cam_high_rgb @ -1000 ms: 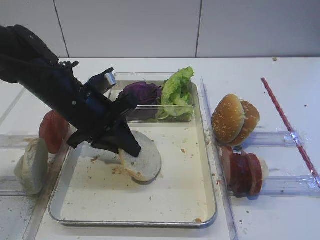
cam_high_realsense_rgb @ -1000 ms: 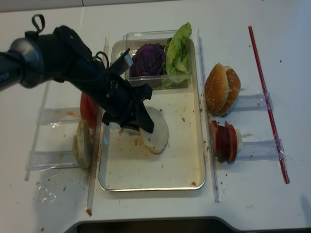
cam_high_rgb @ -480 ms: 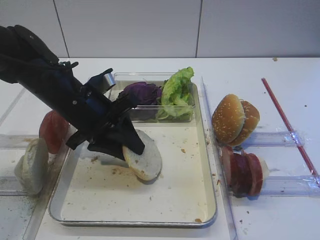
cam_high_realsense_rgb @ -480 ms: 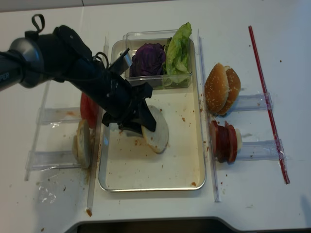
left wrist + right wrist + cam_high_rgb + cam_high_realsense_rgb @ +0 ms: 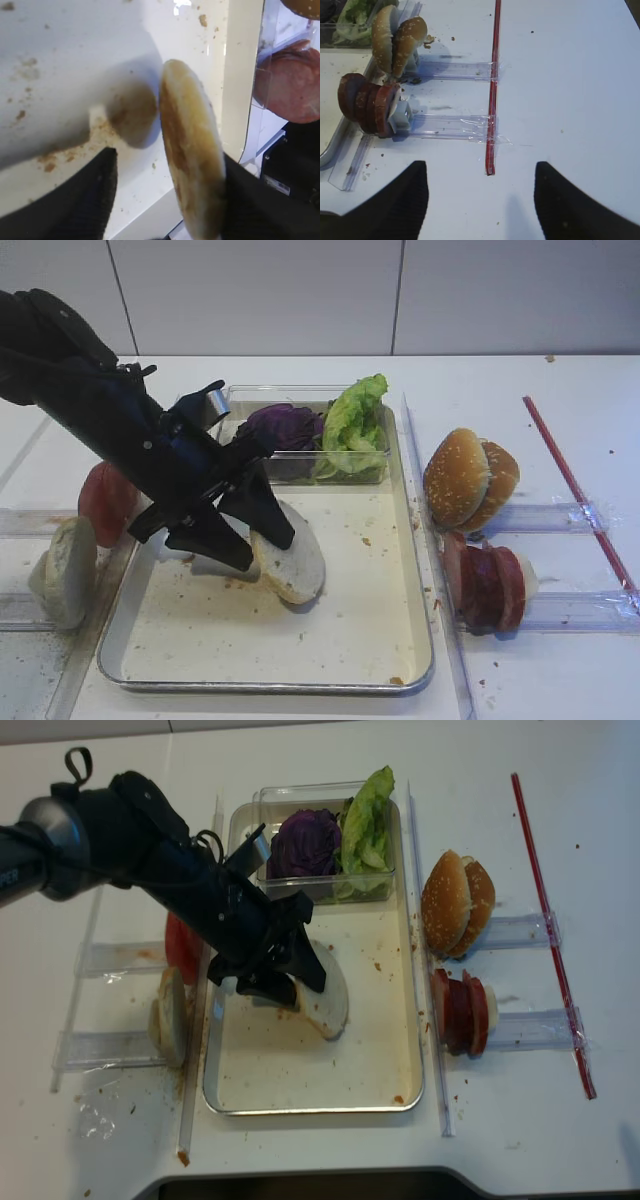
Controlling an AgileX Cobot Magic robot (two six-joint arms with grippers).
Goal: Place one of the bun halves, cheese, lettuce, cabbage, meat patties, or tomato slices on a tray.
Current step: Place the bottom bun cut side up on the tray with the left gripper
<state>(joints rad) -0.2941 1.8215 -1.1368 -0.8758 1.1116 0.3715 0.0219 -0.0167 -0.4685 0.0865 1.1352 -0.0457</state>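
A pale bun half (image 5: 300, 565) (image 5: 330, 1005) (image 5: 192, 160) stands tilted on edge on the metal tray (image 5: 330, 640) (image 5: 300, 1080). It leans against one finger of my left gripper (image 5: 262, 552) (image 5: 303, 995) (image 5: 167, 165), which is open, with the other finger well apart from the bun. Another bun half (image 5: 65, 570) and a tomato slice (image 5: 105, 500) stand left of the tray. Meat patties (image 5: 485, 585) (image 5: 367, 102) stand on edge to the right. Cabbage (image 5: 285, 425) and lettuce (image 5: 355, 420) fill a clear box. Cheese is out of view. My right gripper (image 5: 480, 167) hangs open over bare white table.
Sesame buns (image 5: 470, 480) (image 5: 395, 40) stand on a clear holder right of the tray. A red strip (image 5: 575, 490) (image 5: 494, 75) runs along the far right. Clear plastic rails (image 5: 555, 610) lie beside both long sides of the tray. Crumbs dot the tray floor.
My left gripper's fingers have spread apart from around the bun half. The bun has tipped from held to leaning on the tray against one finger.
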